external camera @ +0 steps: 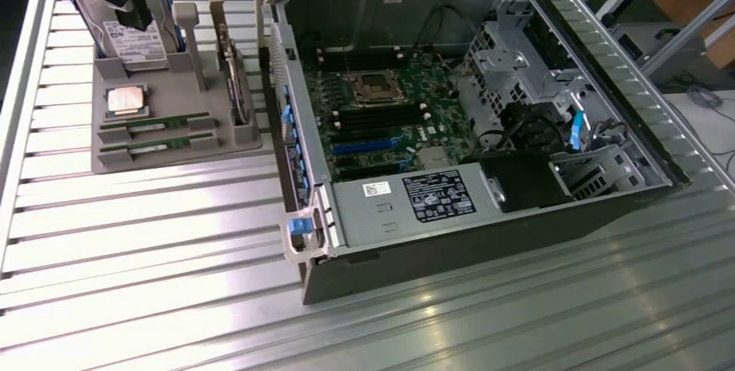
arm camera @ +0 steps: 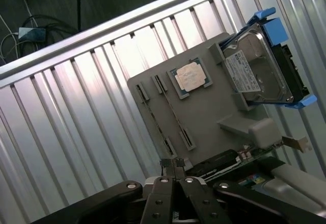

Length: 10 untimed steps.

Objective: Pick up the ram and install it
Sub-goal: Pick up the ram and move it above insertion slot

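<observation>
Two rams, thin green sticks, stand on edge in the slots of a grey holder (external camera: 172, 160): one ram (external camera: 155, 123) lies behind the other ram (external camera: 163, 141). In the wrist view both run edge-on across the holder (arm camera: 219, 117), one ram (arm camera: 155, 118) beside the second ram (arm camera: 175, 113). My gripper (external camera: 136, 16) hangs high over the holder's far end, near the hard drive. Its fingertips (arm camera: 173, 162) are pressed together, shut with nothing between them, well above the rams.
The holder also carries a square silver CPU (external camera: 126, 100), a hard drive (external camera: 138, 40) in blue rails and a card with a metal bracket (external camera: 233, 78). To the exterior view's right lies the open computer case (external camera: 626, 160), with the motherboard's memory slots (external camera: 379, 118) showing.
</observation>
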{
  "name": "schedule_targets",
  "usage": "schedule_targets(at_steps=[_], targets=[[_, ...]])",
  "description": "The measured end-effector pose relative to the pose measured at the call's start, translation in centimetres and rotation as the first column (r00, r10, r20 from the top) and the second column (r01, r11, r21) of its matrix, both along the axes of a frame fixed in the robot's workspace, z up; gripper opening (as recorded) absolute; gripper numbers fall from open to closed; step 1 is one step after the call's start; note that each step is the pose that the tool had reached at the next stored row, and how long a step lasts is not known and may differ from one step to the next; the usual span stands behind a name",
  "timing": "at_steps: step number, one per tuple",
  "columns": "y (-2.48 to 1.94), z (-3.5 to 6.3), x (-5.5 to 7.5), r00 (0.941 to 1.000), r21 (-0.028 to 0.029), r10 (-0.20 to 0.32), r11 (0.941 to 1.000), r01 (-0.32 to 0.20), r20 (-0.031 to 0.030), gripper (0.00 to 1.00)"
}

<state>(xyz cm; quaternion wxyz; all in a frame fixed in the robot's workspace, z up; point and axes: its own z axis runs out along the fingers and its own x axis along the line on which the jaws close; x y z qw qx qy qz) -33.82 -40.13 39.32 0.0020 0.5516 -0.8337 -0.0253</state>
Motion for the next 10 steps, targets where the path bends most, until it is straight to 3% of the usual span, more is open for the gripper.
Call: schedule_targets(at_steps=[10], targets=[[0.0, 0.0, 0.0, 0.9982, 0.0, 0.06, 0.9982, -0.06, 0.0, 0.11]])
